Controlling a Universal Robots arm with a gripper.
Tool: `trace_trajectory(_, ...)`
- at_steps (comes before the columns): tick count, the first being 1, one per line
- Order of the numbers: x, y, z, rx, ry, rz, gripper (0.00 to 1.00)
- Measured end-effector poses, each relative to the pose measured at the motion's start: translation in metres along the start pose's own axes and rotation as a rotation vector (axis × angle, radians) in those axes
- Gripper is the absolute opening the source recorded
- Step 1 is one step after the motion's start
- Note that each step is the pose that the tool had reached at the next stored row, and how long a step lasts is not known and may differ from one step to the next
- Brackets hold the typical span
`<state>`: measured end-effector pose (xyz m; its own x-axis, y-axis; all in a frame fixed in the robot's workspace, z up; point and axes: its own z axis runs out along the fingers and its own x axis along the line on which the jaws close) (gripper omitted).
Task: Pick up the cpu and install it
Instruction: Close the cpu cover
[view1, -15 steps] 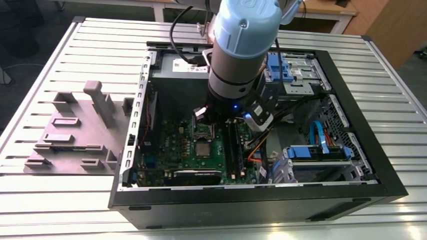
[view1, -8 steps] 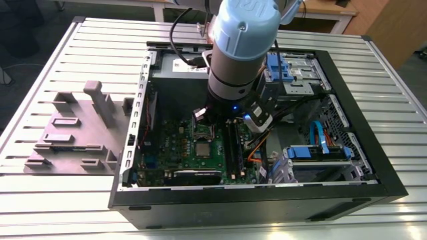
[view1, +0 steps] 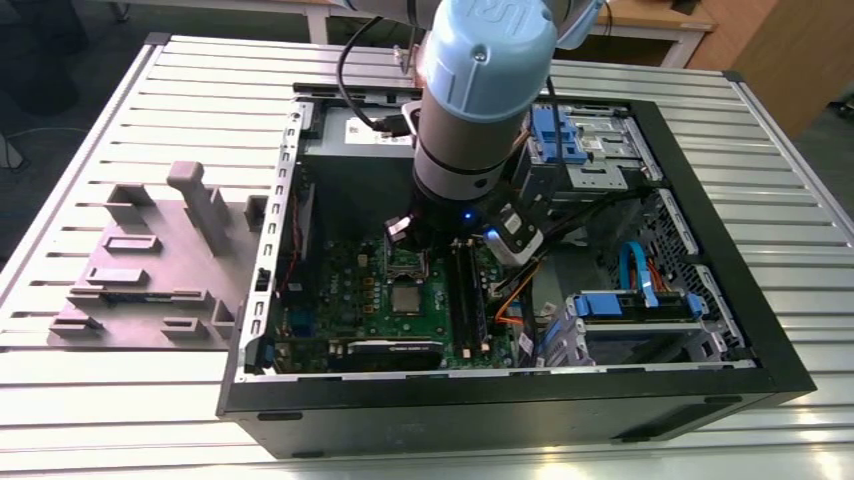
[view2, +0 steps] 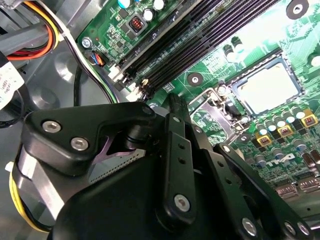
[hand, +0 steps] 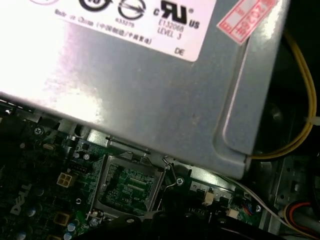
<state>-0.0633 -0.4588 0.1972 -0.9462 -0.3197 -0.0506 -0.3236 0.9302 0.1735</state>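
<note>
In the exterior view my gripper (view1: 408, 240) hangs low inside the open computer case, just above the motherboard (view1: 350, 300). Right under it is the hinged metal frame of the socket (view1: 404, 263), standing open; the first wrist view shows this frame (hand: 127, 187) with green board visible through it. Beside the frame, a pale silvery square that I take for the cpu (view1: 403, 297) lies flat in the socket; the second wrist view shows the cpu (view2: 270, 87) past the gripper's black linkage (view2: 175, 165). Nothing touches it.
The grey metal power supply box (hand: 150, 90) with a white label looms close over the socket. Memory slots (view1: 465, 290) run beside it, with cables (view1: 514, 300) and blue drive bays (view1: 627, 305) at the exterior view's right. A grey fixture (view1: 147, 260) sits outside the case.
</note>
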Motion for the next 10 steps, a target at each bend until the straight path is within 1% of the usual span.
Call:
trace_trajectory(6, 0.003, 0.0008, 0.0, 0.0003, -0.004, -0.001, 0.1)
trace_trajectory(10, 0.004, 0.0007, -0.0001, -0.0007, -0.0061, -0.002, 0.1)
